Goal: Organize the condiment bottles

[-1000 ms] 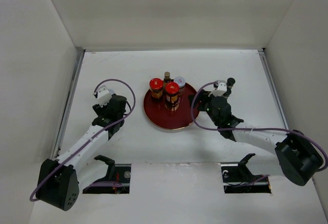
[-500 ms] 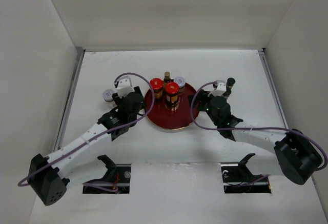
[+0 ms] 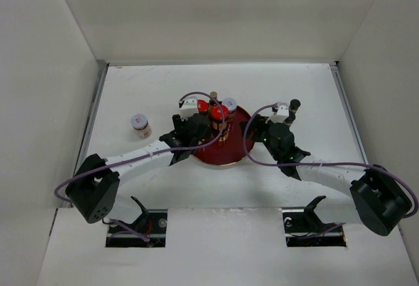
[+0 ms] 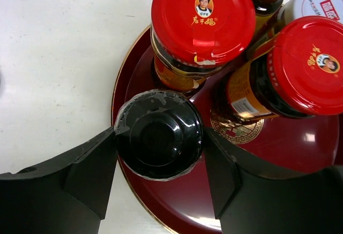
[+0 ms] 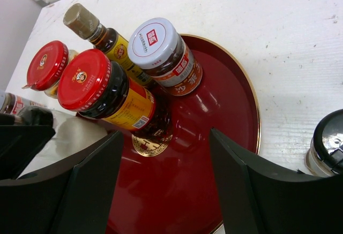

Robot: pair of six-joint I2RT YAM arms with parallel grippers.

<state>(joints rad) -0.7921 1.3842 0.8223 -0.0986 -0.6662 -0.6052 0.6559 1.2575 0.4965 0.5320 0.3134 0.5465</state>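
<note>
We have the left claw point(image 4: 159, 137) pinching a black-capped bottle point(image 4: 159, 124) by its cap, a finger pressed to each side, over the near-left rim of the red tray point(image 4: 300, 153). Just ahead of the claw stands a red-lidded jar point(image 4: 202, 17), with a second red jar point(image 4: 308, 62) ahead to the right, so it is a tight spot. We judge this the setting-down step. Next the bottle must go fully inside the rim, then be released without nudging the jars. The right claw point(image 5: 166, 153) hangs spread and empty over the tray, a spare bottle point(image 5: 329, 140) just beyond its right finger. Well to the left claw's left, a white-lidded jar point(image 3: 139, 124) stands alone, off the tray.
</note>
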